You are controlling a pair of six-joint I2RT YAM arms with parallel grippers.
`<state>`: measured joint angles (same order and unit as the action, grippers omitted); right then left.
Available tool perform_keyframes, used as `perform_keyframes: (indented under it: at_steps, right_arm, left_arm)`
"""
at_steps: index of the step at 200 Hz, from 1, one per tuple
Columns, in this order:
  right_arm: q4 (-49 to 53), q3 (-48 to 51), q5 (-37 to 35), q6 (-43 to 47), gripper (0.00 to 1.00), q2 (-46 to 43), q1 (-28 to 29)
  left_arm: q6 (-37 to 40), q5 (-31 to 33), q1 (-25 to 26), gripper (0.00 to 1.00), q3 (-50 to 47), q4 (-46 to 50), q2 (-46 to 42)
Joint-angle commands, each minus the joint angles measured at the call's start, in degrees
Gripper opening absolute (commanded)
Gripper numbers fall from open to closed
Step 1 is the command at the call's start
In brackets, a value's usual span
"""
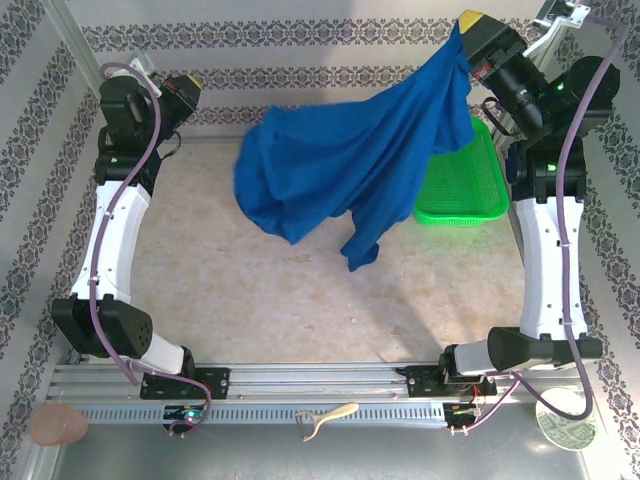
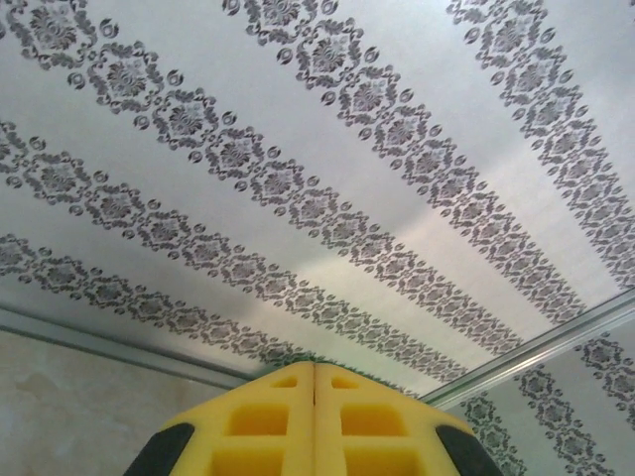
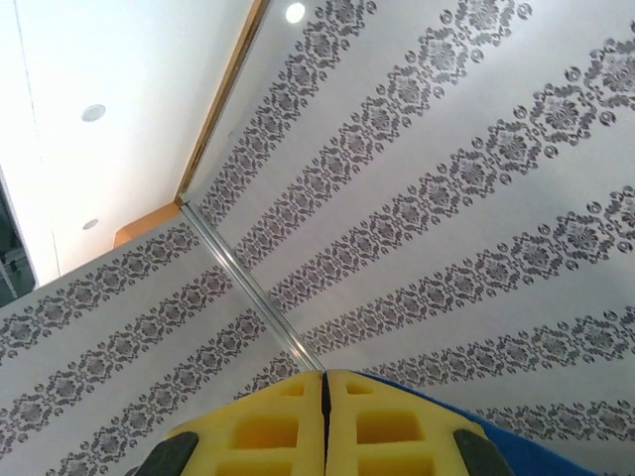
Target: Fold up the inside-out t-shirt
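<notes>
Pinching a corner of blue cloth between pads pressed together, the right pincer [image 1: 470, 22] is seen raised at the far right corner, close to the patterned back wall [image 1: 330, 40]. From it the inside-out t-shirt [image 1: 340, 170] is slung down and leftward in one long diagonal, bunched at its low left end over the middle of the worktop [image 1: 250, 300]; whether the trailing tail touches cannot be told. The left pincer [image 1: 190, 85], closed on nothing, is nearer that bunched end, so a second grasp is judged its job. Bare worktop lies in front, while a green basket [image 1: 475, 190] crowds the right edge.
</notes>
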<state>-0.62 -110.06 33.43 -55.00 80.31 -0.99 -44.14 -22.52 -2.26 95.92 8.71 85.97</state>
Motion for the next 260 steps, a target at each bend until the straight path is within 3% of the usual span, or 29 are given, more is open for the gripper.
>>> perform_keyframes:
  at_steps: [1, 36, 53, 68, 90, 134, 169, 203, 260]
  right_arm:
    - [-2.57, 0.09, -0.83, 1.25, 0.0, -1.7, -0.16]
    - [-3.07, 4.24, 0.63, 1.56, 0.0, -4.43, 0.53]
    - [-2.98, 5.73, 1.11, 1.8, 0.0, -5.11, 0.72]
    - [-2.98, 7.0, 1.34, 2.09, 0.0, -5.81, 0.73]
    - [-3.04, 8.33, 1.2, 2.18, 0.0, -6.89, 0.85]
    - [-3.0, 10.67, 0.42, 2.8, 0.0, -9.24, 1.67]
    - [-3.02, 12.47, -0.5, 3.07, 0.0, -10.5, 2.57]
    - [-3.24, 13.55, -0.96, 3.3, 0.0, -10.79, 3.27]
    - [-3.6, 14.56, -1.27, 3.64, 0.0, -10.97, 3.73]
  left_arm:
    - [-1.4, -1.7, -0.46, 0.0, -1.64, -0.86, -0.1]
    - [-3.36, -4.2, 0.39, 0.01, -8.93, -3.84, -3.86]
    - [-2.63, -4.9, 2.92, 0.35, -14.27, -4.13, -6.01]
    - [-2.18, -4.22, 6.42, 0.57, -20.03, -5.41, -8.01]
    - [-2.09, -1.81, 14.13, 0.7, -27.7, -7.8, -9.92]
    - [-4.71, 6.5, 32.3, 0.75, -35.67, -15.19, -5.79]
    - [-7.63, 12.51, 42.91, 0.75, -36.63, -21.66, 0.71]
    - [-12.0, 16.39, 47.45, 0.76, -36.97, -27.73, 6.58]
    - [-15.73, 15.52, 50.72, 0.76, -33.26, -33.66, 15.15]
